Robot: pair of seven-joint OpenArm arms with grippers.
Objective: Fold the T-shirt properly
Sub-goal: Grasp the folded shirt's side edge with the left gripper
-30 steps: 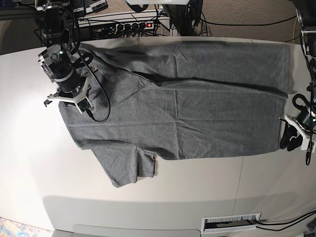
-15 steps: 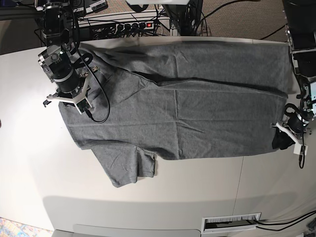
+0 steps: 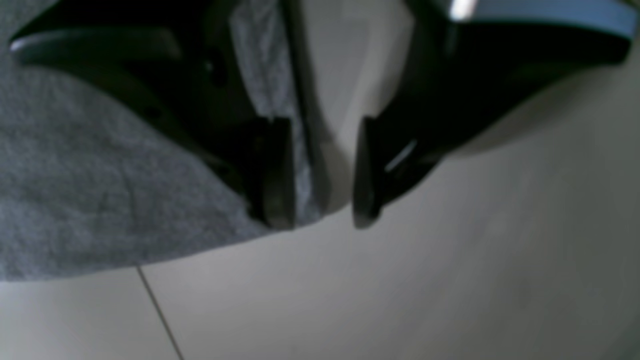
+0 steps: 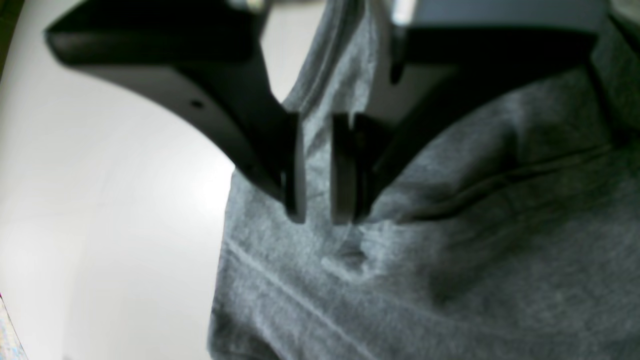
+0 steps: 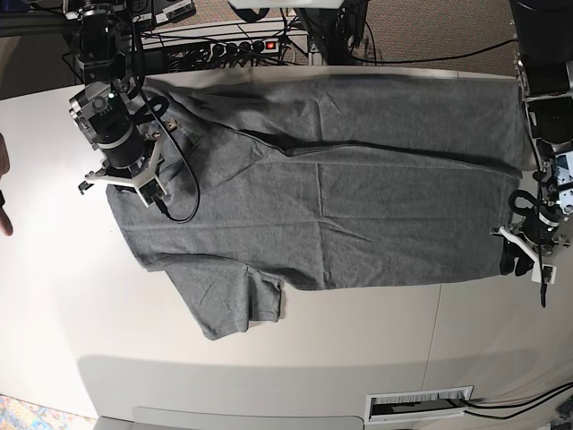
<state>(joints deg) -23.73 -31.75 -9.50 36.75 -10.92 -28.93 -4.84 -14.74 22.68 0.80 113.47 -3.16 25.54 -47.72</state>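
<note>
Slot box (image 5: 419, 405): white, slotted top, sits at near table edge; contents can't be made out.
Table (image 5: 358, 340): white top w/ a thin seam line; carries the shirt; near part bare.
T-shirt (image 5: 331, 206): heather-grey, lies flat across the table's middle & far half, wrinkled. Hem end at base view's right, collar end at its left. One short sleeve (image 5: 235, 300) sticks out toward the near edge. Long crease runs across the body.
Left gripper (image 3: 320, 175): at the hem's near corner, base-view right (image 5: 526, 254). Jaws stand apart, nothing clamped. Wrist view: one finger (image 3: 272, 170) rests over the grey cloth edge, other finger over bare table; hem edge (image 3: 300, 165) lies in the gap btw them. Picture is blurred.
Right gripper (image 4: 317, 170): at the collar/shoulder end, base-view left (image 5: 125, 175). Jaws nearly together, narrow gap, w/ nothing btw them. Cloth bunched just below the tips (image 4: 350, 257).
Black cable (image 5: 183, 193): loops from right arm over the shirt's shoulder area.
Hand (image 5: 4, 179): a person's, at the left frame edge, apart from the shirt.
Power strip (image 5: 242, 47): beyond far table edge, red switch lit, among dark cables.
</note>
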